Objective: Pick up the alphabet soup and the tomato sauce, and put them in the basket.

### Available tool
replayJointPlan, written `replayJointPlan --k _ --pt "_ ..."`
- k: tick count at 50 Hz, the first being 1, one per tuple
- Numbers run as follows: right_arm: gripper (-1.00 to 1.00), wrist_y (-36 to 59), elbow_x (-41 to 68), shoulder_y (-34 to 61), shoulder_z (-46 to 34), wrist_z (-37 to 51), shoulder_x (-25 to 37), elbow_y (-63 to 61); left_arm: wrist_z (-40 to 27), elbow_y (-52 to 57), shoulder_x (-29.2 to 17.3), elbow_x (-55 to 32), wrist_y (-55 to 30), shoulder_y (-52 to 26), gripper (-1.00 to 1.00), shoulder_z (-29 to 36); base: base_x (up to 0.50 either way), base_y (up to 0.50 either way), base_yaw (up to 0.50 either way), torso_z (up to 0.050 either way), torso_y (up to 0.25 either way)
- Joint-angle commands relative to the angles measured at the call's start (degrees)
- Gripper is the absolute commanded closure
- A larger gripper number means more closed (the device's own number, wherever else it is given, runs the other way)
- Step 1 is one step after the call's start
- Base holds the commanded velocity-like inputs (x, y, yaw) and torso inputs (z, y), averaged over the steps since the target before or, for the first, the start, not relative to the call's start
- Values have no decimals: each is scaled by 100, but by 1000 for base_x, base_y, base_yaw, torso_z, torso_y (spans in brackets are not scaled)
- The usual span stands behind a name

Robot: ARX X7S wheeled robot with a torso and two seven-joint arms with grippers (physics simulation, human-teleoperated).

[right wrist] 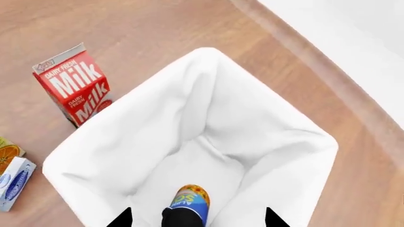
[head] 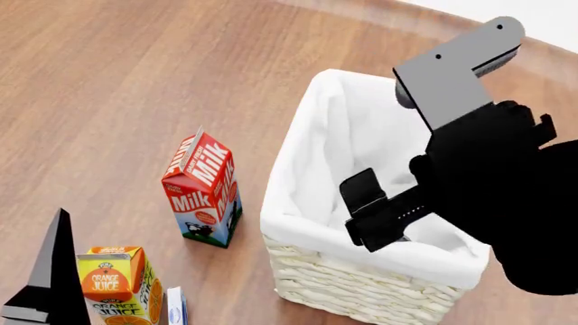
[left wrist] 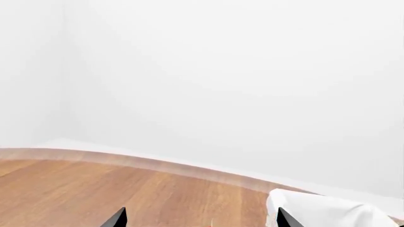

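As your right gripper hangs over the basket, its jaws spread, the alphabet soup sits inside.

Three cameras, two of them on the basket

The head view looks steeply down on the cream-white woven wicker basket with its white cloth lining and the red milk carton; the right wrist view looks straight down into the same basket, close above it, carton alongside; the left wrist view faces level across the brown wooden tabletop toward a white wall.
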Motion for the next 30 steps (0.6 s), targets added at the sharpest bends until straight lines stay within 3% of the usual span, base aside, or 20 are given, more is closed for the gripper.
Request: replayJointPlan --k 1,12,19,30 --pt "-100 -805 408 -595 568 591 984 -1621 -48 79 -17 -1 -45 -4 -100 28 0 0 0 0 0" --pt "-100 -2337 17 -1823 825 472 1826 -2596 10 13 -8 -22 57 16 -100 25 0 0 0 0 0" --pt "-100 -3463 -1109 -2967 570 266 2280 -3000 34 -28 14 34 79 14 -100 78 0 0 0 0 0" --pt "-100 -5025 -2573 -4452 68 635 2409 -3132 4 0 -15 10 79 19 -100 56 0 0 0 0 0"
